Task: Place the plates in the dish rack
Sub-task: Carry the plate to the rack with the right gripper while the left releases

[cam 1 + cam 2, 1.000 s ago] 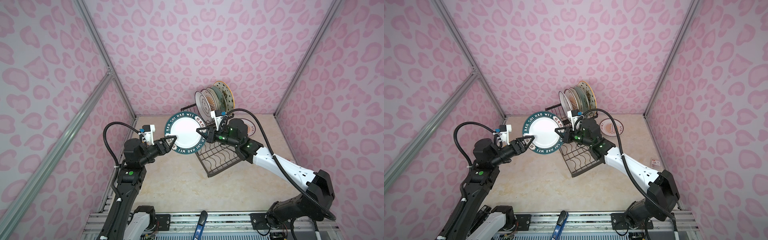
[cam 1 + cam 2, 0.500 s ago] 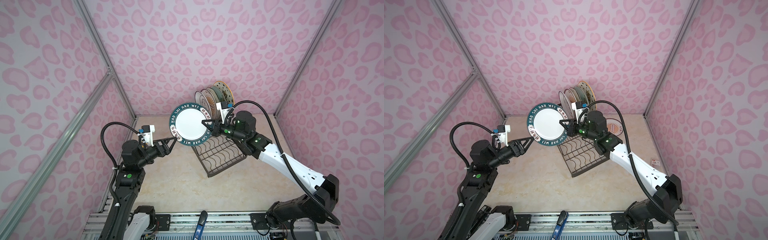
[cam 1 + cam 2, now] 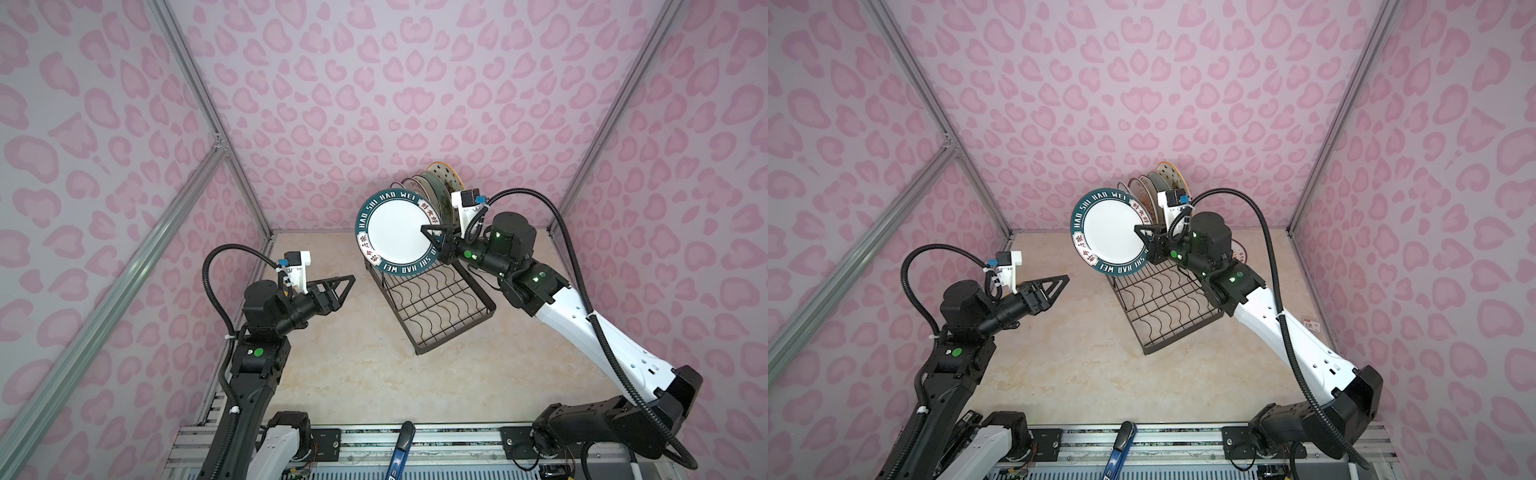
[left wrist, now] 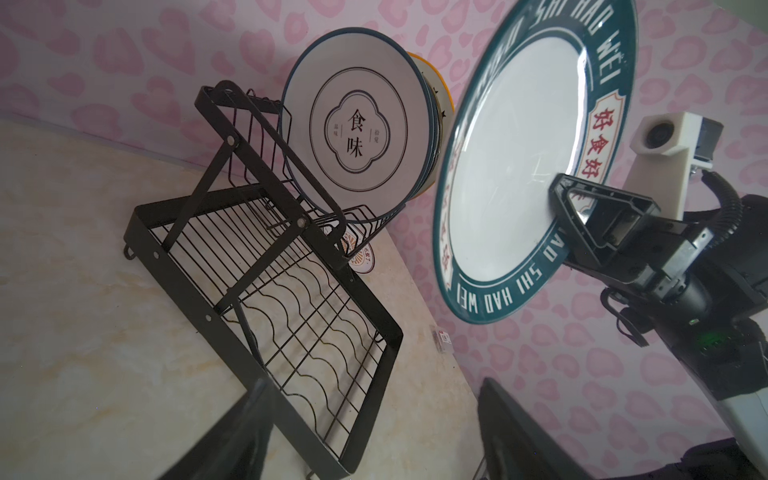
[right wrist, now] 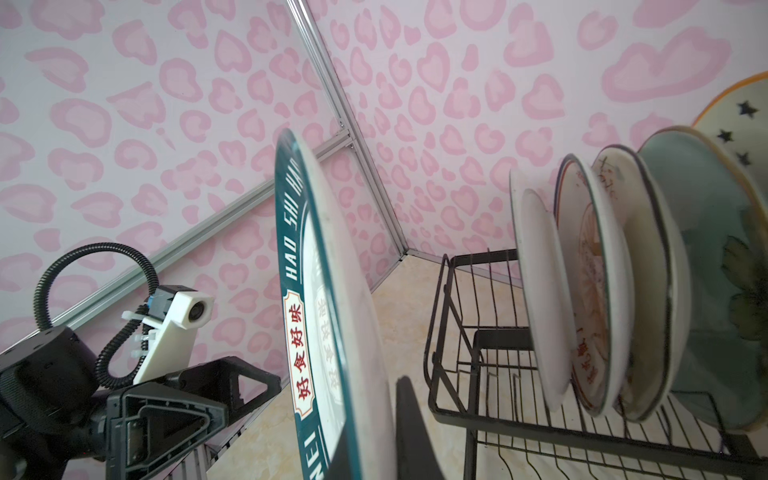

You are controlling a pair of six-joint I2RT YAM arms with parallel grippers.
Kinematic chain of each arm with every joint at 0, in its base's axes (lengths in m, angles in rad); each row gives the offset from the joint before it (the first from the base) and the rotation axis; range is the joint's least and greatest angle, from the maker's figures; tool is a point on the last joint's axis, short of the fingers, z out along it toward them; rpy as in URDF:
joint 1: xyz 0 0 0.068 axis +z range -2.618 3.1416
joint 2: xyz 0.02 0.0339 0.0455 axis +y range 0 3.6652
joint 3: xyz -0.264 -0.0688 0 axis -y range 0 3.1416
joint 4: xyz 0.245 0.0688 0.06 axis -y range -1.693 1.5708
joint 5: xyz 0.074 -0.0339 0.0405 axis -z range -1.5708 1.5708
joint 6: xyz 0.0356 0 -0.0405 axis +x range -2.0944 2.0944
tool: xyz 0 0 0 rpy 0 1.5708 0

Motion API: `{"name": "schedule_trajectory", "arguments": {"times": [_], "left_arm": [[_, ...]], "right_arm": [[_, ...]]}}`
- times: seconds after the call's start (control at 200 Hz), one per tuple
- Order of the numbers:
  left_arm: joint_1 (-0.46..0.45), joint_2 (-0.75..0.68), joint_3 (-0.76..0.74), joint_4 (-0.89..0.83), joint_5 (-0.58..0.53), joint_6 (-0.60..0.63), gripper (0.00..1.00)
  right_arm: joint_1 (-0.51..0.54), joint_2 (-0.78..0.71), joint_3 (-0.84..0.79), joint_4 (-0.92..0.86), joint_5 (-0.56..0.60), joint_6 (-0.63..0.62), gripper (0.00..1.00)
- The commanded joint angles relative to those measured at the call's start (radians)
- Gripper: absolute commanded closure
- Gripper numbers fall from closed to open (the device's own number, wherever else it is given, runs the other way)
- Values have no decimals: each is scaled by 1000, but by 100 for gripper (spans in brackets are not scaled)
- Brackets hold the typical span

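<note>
In the dish rack (image 3: 457, 331) stand plates (image 3: 436, 187); the right gripper (image 3: 428, 232) pinches the lettered plate (image 3: 390, 228), left gripper (image 3: 345, 284) gapes.

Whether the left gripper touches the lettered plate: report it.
Apart. Both top views show a clear gap between the left gripper and the lettered plate; the right gripper holds it.

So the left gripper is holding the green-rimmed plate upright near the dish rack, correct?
No, it is the right gripper that holds the green-rimmed plate upright near the dish rack; both top views show it. The left gripper is open and empty.
</note>
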Motion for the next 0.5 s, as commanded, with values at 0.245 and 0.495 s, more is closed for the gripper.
{"name": "schedule_trajectory", "arguments": {"times": [0.245, 0.495], "left_arm": [[-2, 29, -45, 65, -11, -24, 21], [-2, 29, 15, -105, -69, 86, 20]], "right_arm": [[9, 82, 193, -6, 153, -157, 100], [88, 197, 381, -86, 426, -356, 100]]}}
